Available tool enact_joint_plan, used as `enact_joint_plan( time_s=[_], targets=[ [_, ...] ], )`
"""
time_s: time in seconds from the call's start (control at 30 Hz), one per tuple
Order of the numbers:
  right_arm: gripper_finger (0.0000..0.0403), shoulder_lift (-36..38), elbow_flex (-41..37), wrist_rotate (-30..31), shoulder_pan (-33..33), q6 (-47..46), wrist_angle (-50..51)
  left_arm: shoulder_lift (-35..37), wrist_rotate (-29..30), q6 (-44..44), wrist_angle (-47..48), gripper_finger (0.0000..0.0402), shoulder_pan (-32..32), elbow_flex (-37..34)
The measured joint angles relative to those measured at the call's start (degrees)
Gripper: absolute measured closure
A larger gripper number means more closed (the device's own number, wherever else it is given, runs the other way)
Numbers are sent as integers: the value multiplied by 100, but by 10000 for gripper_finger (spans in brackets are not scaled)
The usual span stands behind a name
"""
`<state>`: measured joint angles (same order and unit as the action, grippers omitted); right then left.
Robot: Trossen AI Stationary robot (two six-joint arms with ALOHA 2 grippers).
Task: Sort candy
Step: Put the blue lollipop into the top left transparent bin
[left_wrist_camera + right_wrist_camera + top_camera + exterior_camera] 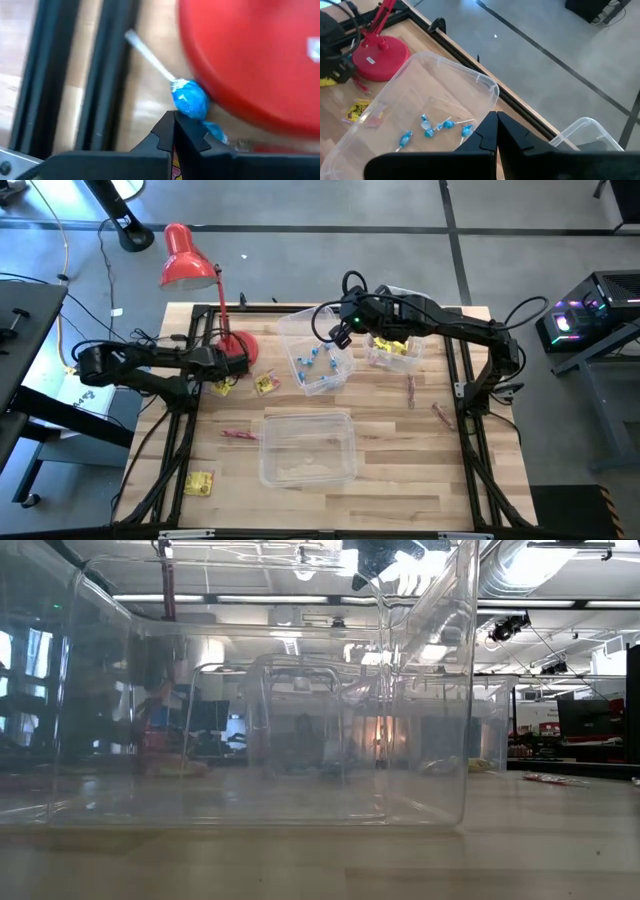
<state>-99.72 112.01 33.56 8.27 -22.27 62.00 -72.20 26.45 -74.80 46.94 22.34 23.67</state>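
A: Left gripper [238, 366] is sitting low beside the red lamp base [250, 60], fingers pressed together. A blue lollipop [189, 98] is lying just ahead of the tips, against the base; I cannot tell whether anything is pinched.

B: Right gripper [496, 131] is hovering over the bin [487, 82] holding 5 blue pieces [445, 125], fingers together, nothing between them.

A: Yellow packets are lying in the far right bin [395, 352], 2 more [264, 384] near the lamp, 1 [199, 483] at the near left corner.

B: A red stick is resting left of the near bin [306, 446]; 2 [411, 392] are lying right of it.
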Motion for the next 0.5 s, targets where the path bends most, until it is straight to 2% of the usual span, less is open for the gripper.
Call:
enact_joint_plan(
  time_s=[0.23,0.4,0.5],
  targets=[
    [403,0,0,2,0,-193,-12,-2,-433,-240,-111,401,-1098,114],
    [403,0,0,26,0,-352,-16,-18,-925,-557,-183,401,-1874,495],
    [403,-2,0,26,0,-473,-19,55,-502,-423,441,401,-1940,889]
  ],
)
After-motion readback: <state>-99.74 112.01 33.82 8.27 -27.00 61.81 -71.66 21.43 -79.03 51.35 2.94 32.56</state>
